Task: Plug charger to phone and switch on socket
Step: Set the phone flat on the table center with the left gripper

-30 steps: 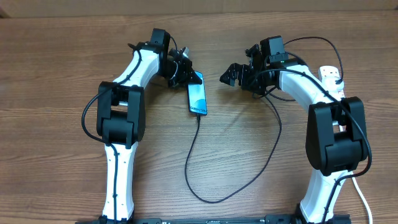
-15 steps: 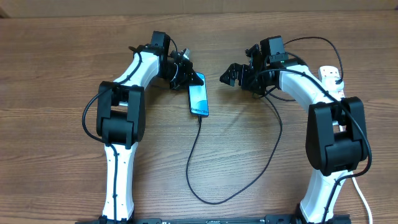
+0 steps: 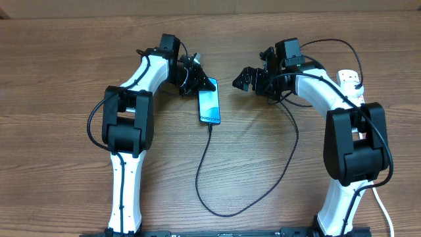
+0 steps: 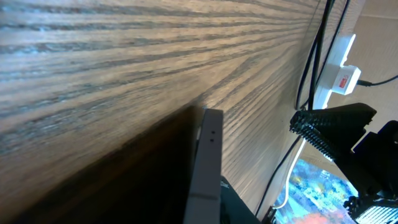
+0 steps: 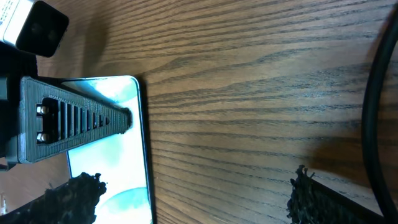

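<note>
The phone [image 3: 209, 105] lies left of centre with its cyan screen lit; it also shows in the right wrist view [image 5: 106, 155] and edge-on in the left wrist view [image 4: 208, 162]. The charger [image 3: 200, 171] loops over the table, its tip in the phone's near end; its plug is in the socket. My left gripper [image 3: 200, 80] is slightly open over the phone's far end, one ribbed finger [image 5: 74, 118] lying across the screen. My right gripper [image 3: 242, 79] is open and empty, a little right of the phone. The socket [image 3: 350, 80] is a white strip at far right.
The socket's red switch mark and white lead show in the left wrist view [image 4: 336, 62]. The right arm's own black cables [image 3: 329, 43] arc over the table near the socket. The table's far edge [image 3: 210, 13] runs well behind both grippers.
The phone has shifted slightly toward the near side with my left gripper on it. The right arm has not moved.
</note>
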Robot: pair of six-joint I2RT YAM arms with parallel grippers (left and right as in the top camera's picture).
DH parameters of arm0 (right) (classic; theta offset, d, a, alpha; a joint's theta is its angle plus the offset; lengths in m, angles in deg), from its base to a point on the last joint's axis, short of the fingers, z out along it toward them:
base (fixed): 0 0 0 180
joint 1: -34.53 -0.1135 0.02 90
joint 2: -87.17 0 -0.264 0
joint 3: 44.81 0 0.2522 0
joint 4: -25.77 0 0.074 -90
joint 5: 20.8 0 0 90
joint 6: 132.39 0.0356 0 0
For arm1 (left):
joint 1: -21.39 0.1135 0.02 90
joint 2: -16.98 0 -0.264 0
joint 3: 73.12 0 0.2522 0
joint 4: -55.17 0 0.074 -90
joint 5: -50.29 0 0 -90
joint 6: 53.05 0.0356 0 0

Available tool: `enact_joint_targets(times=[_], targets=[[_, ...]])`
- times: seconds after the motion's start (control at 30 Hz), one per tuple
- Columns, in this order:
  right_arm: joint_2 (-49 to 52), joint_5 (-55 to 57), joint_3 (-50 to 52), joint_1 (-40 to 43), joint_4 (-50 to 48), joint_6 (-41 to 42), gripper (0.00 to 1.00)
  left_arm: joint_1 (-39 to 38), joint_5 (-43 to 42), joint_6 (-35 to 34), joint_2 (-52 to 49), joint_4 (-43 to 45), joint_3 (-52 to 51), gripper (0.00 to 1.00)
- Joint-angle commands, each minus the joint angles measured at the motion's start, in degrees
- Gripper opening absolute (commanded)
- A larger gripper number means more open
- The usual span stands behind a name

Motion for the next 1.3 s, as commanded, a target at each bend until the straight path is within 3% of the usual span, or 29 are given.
enact_joint_targets(times=[0.0, 0.23, 0.73, 0.97, 1.27], targets=[[-0.15, 0.61, -0.35, -0.15, -0.28, -0.48, 1.0, -0.2, 3.23, -0.83, 0.09, -0.63, -1.49, 0.22], [-0.15, 0.61, -0.35, -0.15, -0.28, -0.48, 1.0, -0.2, 3.23, -0.83, 0.09, -0.63, -1.49, 0.29], [-0.15, 0.61, -0.35, -0.15, -0.26, -0.48, 1.0, -0.2, 3.52, -0.87, 0.09, -0.92, -1.49, 0.33], [-0.15, 0.59, -0.35, -0.15, -0.28, -0.48, 1.0, -0.22, 12.94, -4.83, 0.09, -5.09, -1.49, 0.4], [-0.15, 0.59, -0.35, -0.15, -0.22, -0.46, 1.0, -0.2, 16.81, -6.43, 0.09, -7.63, -1.49, 0.62]])
